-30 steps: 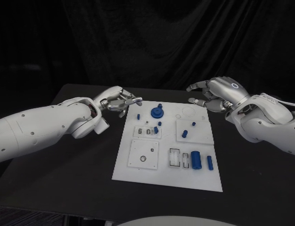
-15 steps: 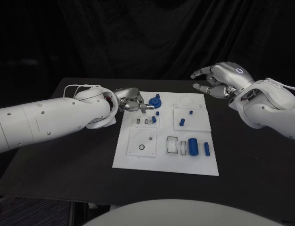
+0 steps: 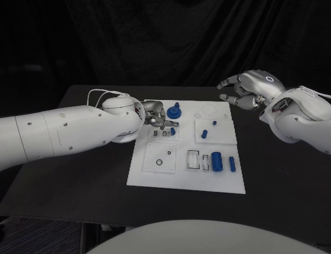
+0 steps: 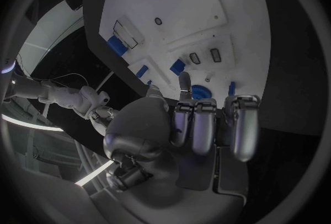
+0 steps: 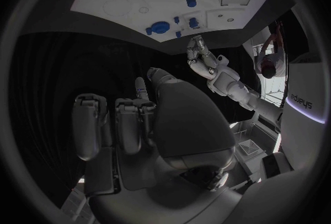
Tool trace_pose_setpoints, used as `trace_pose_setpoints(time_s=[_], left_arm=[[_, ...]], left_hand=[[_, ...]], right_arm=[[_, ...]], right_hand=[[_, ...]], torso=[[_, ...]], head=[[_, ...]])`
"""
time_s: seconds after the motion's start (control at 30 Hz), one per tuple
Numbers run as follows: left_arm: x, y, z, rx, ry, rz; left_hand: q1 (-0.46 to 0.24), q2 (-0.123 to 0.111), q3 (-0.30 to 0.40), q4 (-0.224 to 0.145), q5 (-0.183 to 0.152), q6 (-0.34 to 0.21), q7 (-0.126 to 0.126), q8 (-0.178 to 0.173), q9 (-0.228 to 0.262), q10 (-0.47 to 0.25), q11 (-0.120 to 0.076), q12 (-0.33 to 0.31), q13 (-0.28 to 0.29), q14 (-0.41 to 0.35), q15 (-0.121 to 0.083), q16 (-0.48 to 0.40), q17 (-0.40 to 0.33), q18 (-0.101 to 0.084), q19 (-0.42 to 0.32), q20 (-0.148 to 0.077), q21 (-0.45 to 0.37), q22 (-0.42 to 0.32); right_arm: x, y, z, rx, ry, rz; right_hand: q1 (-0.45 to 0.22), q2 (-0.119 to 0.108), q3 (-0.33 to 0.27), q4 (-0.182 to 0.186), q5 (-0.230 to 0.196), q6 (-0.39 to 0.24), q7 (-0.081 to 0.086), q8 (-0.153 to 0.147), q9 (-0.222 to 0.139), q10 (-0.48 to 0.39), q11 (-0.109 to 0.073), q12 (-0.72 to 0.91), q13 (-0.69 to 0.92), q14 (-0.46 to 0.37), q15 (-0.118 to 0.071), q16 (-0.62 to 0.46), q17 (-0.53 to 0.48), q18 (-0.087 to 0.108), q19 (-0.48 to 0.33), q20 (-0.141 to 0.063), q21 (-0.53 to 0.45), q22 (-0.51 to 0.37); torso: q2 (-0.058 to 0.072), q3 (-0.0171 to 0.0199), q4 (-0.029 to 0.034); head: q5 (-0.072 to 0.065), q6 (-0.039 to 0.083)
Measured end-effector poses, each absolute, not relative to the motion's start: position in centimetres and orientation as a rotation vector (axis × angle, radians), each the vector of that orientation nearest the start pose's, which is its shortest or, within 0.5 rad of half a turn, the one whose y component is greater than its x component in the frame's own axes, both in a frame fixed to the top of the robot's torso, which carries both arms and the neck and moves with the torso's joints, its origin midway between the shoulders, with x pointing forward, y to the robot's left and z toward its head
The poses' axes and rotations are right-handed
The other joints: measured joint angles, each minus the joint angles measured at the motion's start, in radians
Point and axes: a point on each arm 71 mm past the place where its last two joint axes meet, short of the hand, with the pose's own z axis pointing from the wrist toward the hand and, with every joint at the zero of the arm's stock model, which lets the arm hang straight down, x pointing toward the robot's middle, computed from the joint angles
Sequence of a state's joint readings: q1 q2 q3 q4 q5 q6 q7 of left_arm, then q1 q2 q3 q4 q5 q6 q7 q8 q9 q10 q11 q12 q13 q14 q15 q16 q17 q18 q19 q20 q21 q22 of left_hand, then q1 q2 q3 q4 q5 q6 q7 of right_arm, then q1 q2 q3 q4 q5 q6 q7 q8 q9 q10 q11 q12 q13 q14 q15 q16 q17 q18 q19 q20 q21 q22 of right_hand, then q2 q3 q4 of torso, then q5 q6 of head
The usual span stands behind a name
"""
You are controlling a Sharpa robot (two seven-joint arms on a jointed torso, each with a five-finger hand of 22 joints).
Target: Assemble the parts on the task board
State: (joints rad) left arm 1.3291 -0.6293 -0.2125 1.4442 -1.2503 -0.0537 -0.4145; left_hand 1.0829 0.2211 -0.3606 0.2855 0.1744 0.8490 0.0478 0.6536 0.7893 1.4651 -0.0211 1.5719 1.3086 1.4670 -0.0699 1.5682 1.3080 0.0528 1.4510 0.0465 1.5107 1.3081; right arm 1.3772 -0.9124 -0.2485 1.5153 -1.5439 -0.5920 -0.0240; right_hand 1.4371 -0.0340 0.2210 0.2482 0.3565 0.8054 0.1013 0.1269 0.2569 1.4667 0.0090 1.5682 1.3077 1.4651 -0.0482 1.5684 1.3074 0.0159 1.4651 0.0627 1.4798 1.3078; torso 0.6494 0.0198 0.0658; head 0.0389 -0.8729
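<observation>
Left hand (image 3: 156, 117), over the task board's (image 3: 158, 177) far left corner, fingers curled, nothing visibly held. Board: long axis running near to far, centred on the table (image 3: 74, 174); the large blue cylinder (image 3: 217, 162) at near right lies along the same axis. Right hand (image 3: 246, 90), off the far right corner, fingers apart, empty.

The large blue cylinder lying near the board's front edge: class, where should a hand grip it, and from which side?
Grip the large blue cylinder across its middle, coming from above. It lies flat on the task board, and a slimmer blue piece lies close beside it, so fingers should straddle its round sides carefully.
</observation>
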Motion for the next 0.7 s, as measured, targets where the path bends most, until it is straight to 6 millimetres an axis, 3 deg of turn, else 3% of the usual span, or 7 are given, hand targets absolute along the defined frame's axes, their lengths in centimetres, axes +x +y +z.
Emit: trace_pose_setpoints(time_s=[0.23, 0.43, 0.7], left_arm=[[49.7, 12.8, -21.4, 0.105, 2.105, -0.365], [50.0, 12.3, -21.5, 0.099, 2.111, -0.325], [50.1, 12.2, -21.5, 0.091, 2.108, -0.313]], left_hand=[[-0.005, -0.005, 0.011, 0.000, 0.032, 0.028, -0.026, 0.016, 0.068, 0.002, -0.016, 0.000, 0.000, -0.002, -0.016, 0.000, 0.000, 0.000, 0.014, -0.015, 0.000, 0.000], [-0.005, -0.005, 0.017, -0.005, 0.052, 0.034, -0.026, 0.001, 0.077, -0.001, -0.020, 0.000, 0.000, 0.002, -0.020, 0.000, 0.000, 0.000, 0.005, -0.023, -0.009, 0.000], [-0.005, -0.005, 0.021, -0.001, 0.060, 0.041, -0.026, -0.026, 0.080, 0.002, -0.023, 0.000, 0.000, -0.002, -0.023, 0.000, 0.000, 0.000, 0.005, -0.023, -0.013, 0.000]], right_arm=[[48.7, -23.9, -15.9, -0.283, 1.409, 0.542], [48.8, -23.5, -16.4, -0.284, 1.424, 0.544], [48.8, -23.4, -16.6, -0.282, 1.435, 0.542]], right_hand=[[0.000, 0.000, 0.008, -0.003, 0.007, 0.003, 0.003, 0.000, -0.003, 0.000, 0.000, 0.000, 0.000, 0.000, 0.000, 0.000, 0.000, 0.000, 0.000, 0.000, -0.002, 0.000], [0.004, 0.004, 0.013, -0.004, 0.011, 0.003, 0.003, 0.000, -0.005, 0.000, 0.000, 0.000, 0.000, 0.000, 0.000, 0.000, 0.000, 0.000, 0.000, 0.000, -0.005, 0.000], [0.004, 0.004, 0.017, -0.006, 0.011, 0.003, 0.003, 0.000, -0.007, 0.000, 0.000, 0.000, 0.000, 0.000, 0.000, 0.000, 0.000, 0.000, 0.000, 0.000, -0.010, 0.000]], torso=[[0.001, 0.0018, -0.0006], [0.002, 0.0025, -0.0028], [0.002, 0.0050, -0.0011]], head=[[-0.001, 0.000], [0.011, 0.000], [0.007, 0.000]])
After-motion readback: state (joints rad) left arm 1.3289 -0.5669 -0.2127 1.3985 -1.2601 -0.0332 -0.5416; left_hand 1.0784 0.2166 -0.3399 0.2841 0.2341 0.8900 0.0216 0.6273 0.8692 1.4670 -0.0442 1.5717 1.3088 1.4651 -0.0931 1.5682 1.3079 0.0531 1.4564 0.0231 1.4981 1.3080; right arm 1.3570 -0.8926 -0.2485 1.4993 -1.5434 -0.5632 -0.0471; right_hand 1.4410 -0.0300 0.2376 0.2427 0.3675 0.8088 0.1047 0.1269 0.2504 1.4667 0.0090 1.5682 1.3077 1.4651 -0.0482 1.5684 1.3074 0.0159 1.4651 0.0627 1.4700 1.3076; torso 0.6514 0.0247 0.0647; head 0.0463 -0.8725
